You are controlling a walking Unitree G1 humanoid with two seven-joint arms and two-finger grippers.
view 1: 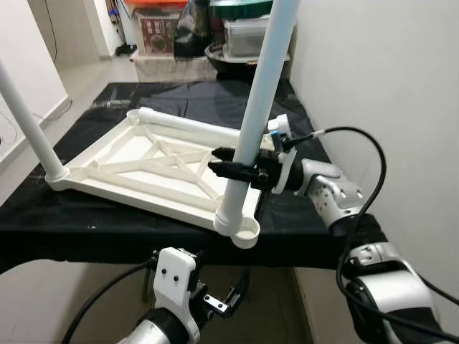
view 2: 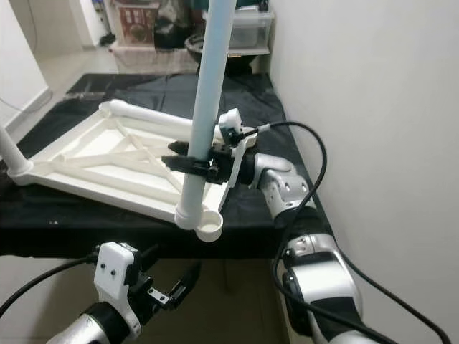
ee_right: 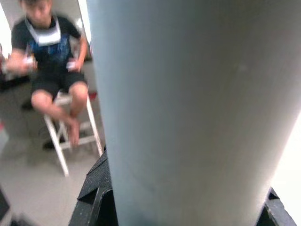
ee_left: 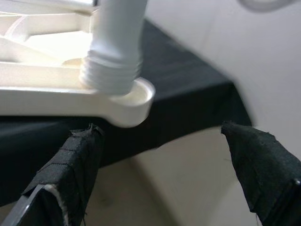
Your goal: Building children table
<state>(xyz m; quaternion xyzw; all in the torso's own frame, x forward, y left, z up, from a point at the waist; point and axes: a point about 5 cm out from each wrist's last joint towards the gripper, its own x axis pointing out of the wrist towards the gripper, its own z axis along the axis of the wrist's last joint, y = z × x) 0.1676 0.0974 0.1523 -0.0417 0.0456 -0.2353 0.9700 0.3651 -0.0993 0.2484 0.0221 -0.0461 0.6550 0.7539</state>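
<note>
Here, a white plastic tabletop (view 1: 154, 168) is seen lying upside down on a work surface draped in black cloth (view 1: 301, 215), its ribbed underside facing up. At the tabletop's corner nearest the robot, at about five o'clock, a round socket (view 1: 242, 231) overhangs the cloth's front edge, and a white table leg (view 1: 254, 107) is stood in it, leaning slightly; its threaded end (ee_left: 110, 73) is seen at the socket's rim. The leg is clamped low down by the right gripper (view 1: 231, 166), whose black fingers are closed around it from the three o'clock side. A second leg (view 1: 29, 125) is seen rising from the corner at nine o'clock, and a third leg (view 1: 190, 125) is laid flat along the tabletop's far edge, toward twelve o'clock. The left gripper (view 1: 222, 297) is held in front of the front edge of the surface, at six o'clock, with its fingers (ee_left: 75, 165) spread wide and nothing between them. A plain pale wall (view 1: 373, 72) is seen along the right side. Storage boxes (view 1: 161, 29) and dark bags are stacked on the floor beyond the surface at twelve o'clock. In the right wrist view a person (ee_right: 49, 61) is seen, blurred, seated on a white stool (ee_right: 70, 127).
</note>
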